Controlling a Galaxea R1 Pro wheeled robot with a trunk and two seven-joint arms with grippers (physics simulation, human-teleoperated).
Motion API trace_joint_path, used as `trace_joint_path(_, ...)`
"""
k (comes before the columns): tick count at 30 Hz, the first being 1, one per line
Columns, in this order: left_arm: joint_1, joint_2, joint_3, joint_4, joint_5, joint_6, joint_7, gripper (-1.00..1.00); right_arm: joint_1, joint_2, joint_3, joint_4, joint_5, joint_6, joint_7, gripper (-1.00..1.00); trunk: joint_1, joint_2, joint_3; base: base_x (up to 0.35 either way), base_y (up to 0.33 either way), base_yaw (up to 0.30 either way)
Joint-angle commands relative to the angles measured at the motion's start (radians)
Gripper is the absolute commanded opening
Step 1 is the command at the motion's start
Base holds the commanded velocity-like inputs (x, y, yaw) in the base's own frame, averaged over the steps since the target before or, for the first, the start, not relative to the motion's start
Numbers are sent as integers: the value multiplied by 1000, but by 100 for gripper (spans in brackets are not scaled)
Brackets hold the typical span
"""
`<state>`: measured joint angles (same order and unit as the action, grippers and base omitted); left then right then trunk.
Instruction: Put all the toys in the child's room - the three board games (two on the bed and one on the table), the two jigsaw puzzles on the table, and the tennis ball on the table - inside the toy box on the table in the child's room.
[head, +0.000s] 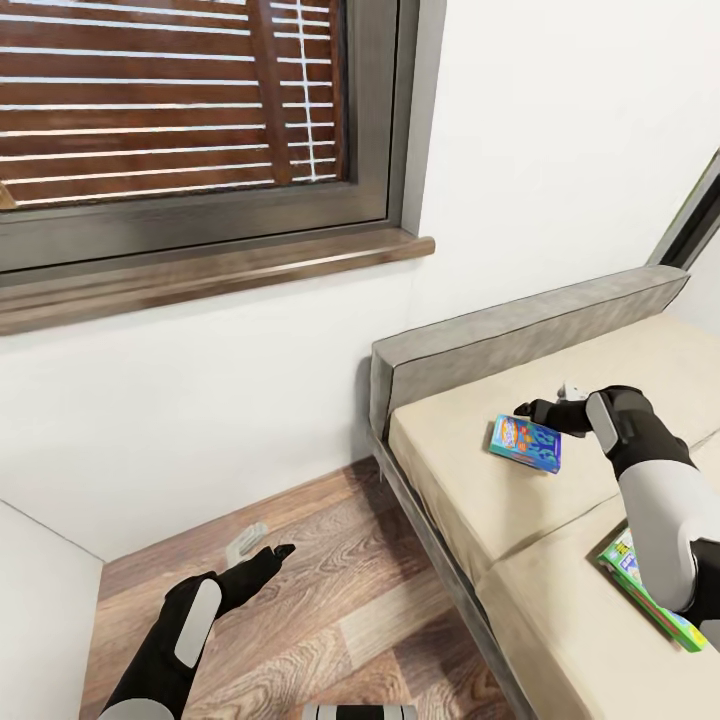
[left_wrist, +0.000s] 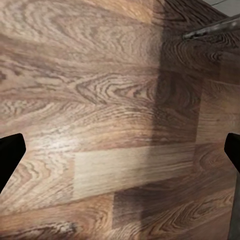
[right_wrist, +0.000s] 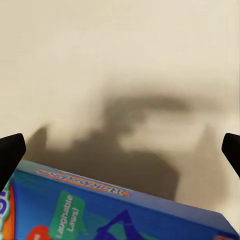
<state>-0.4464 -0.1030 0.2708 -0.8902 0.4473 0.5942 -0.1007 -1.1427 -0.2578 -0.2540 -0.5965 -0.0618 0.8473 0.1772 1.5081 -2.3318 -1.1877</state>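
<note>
Two board games lie on the bed (head: 470, 490). Nearest, at the lower right of the frame, the green game (head: 650, 595) sits partly hidden under the right arm. Farther up, at the middle right, the blue game (head: 526, 443) lies flat, its long side running left to right. The right gripper (head: 527, 409) hovers just past its far edge, spread open and holding nothing. I think it must come back over the box to pinch it. The right arm is much nearer. There is bare mattress all around the blue game, and the headboard (head: 500, 335) stands behind. The left gripper (head: 275, 553) hangs open over the wood floor (head: 330, 600), lower left.
</note>
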Motion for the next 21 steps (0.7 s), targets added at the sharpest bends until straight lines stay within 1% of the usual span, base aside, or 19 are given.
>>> trace_joint_path(1, 0, -1, 5, -1, 1, 7, -4, 100, 1, 0, -1, 66, -1, 18, -2, 100, 0, 0, -1, 0, 0, 0)
trace_joint_path(14, 1, -1, 5, 0, 0, 6, -4, 100, 6, -4, 3, 29, 2, 122, 49, 100, 0, 0, -1, 0, 0, 0)
trace_joint_path(21, 1, -1, 5, 2, 1, 6, -4, 100, 10, -5, 4, 19, 3, 145, 58, 100, 0, 0, -1, 0, 0, 0)
